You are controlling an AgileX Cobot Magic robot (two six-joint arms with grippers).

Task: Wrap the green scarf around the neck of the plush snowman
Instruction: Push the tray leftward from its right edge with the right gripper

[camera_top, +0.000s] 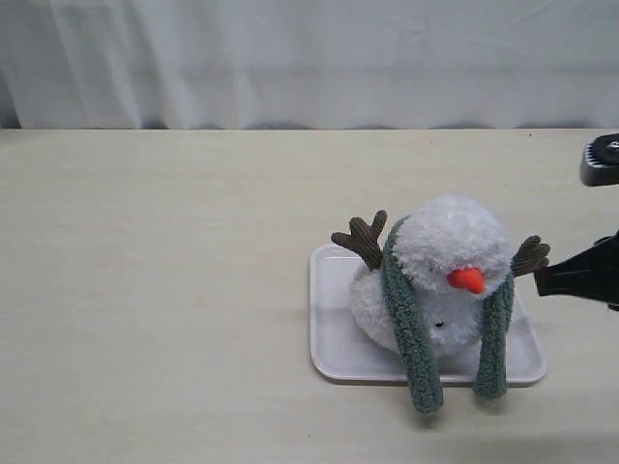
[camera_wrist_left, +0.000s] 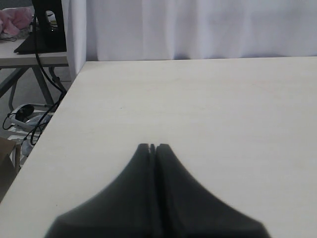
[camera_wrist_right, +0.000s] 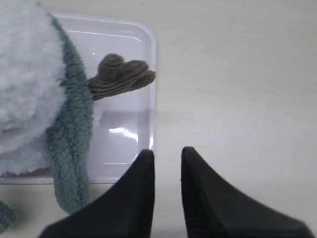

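Most of the right hand [camera_top: 538, 280] is cut off beside the plush snowman [camera_top: 455, 242].

No legible text or labels anywhere.

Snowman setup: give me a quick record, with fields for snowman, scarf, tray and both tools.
snowman: plush snowman sits on the tray, orange nose toward the exterior camera
scarf: green scarf runs down both sides of the head, ends hanging in front, uncrossed, tips past the tray's front edge
tray: white tray on the table
left arm: left tool shut, empty, over bare table
right arm: right tool slightly open, empty, beside the tray near the twig arm
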